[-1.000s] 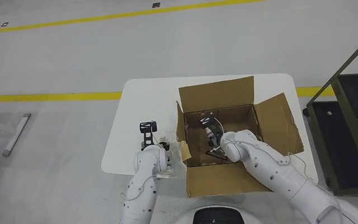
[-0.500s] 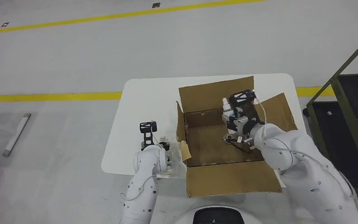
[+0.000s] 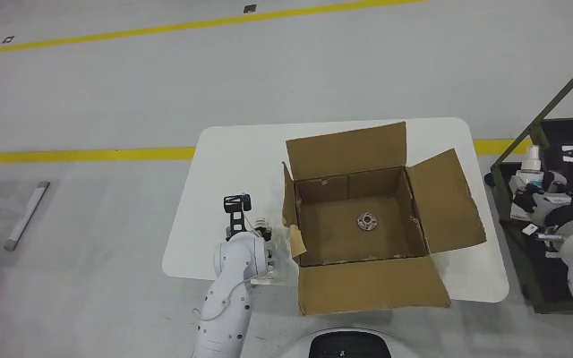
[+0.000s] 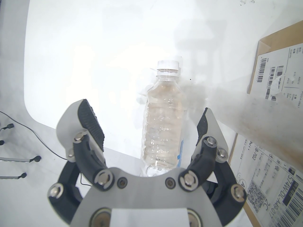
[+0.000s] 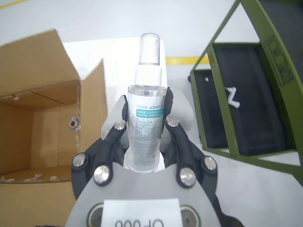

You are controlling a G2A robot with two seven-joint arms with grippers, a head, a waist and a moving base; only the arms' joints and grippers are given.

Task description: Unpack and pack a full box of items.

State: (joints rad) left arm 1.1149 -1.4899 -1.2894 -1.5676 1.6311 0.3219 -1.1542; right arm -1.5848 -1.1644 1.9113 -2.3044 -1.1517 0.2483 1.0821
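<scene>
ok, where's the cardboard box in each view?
Top view: box mid-table, open, flaps spread.
Left wrist view: box, labelled outer wall, beside the water bottle at the left end effector.
Right wrist view: box, open interior, beside the spray bottle in the right end effector.
Shared landmark: the white table under the box.

left arm [image 3: 235, 273]: bent, forearm pointing forward | left gripper [image 4: 145, 109]: fingers wide apart, gripping nothing | right arm [image 3: 562, 234]: far out at the right side | right gripper [image 5: 146, 100]: fingers pressed on both sides of spray bottle [image 5: 145, 119]
</scene>
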